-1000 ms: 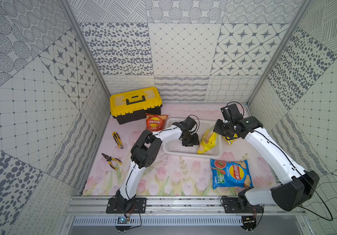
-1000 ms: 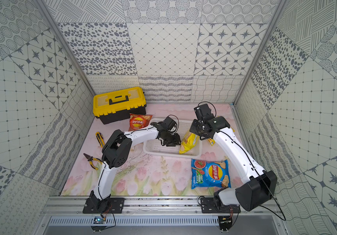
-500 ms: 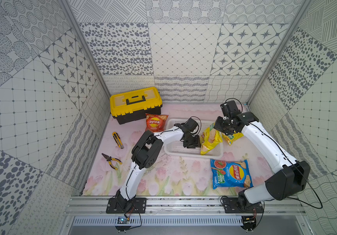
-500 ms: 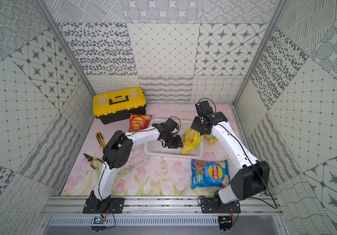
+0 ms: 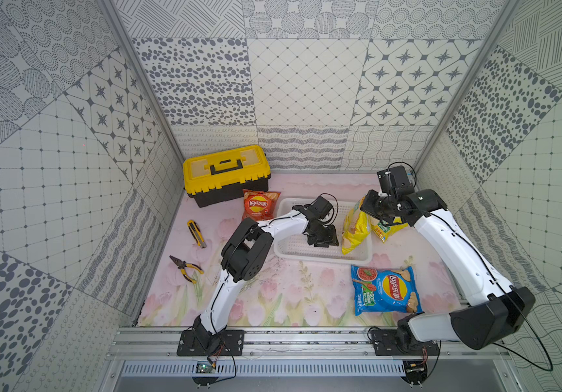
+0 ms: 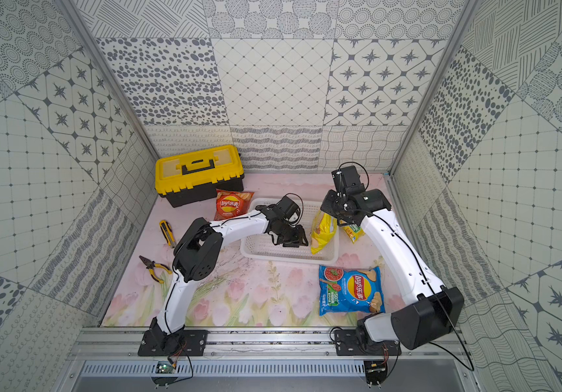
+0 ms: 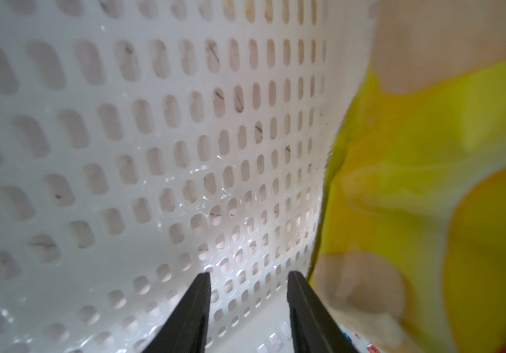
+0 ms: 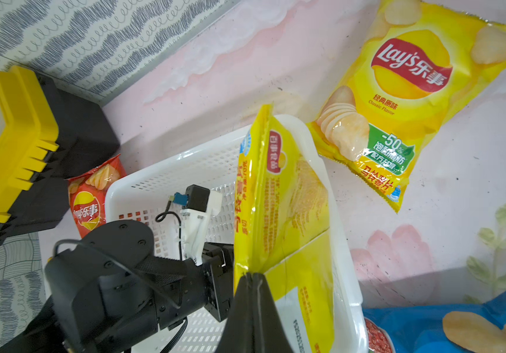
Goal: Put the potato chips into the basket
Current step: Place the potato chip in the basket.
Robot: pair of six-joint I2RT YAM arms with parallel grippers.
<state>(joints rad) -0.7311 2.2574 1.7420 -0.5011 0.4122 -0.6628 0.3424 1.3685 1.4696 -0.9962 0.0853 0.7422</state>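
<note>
**Four chip bags, one basket, one bag in the pincer**

Right gripper [image 8: 253, 276] is clamped on a yellow bag [image 5: 354, 230], which hangs upright at the right end of the basket [image 5: 320, 258]. Left gripper [image 7: 249, 275] sits inside the basket, jaws apart, gripping nothing, with bare floor to its left. Red bag [image 5: 259, 205] and blue bag [image 5: 383, 288] lie outside. Only the right wrist view shows the full front of the second yellow bag [image 8: 404, 101].
</note>
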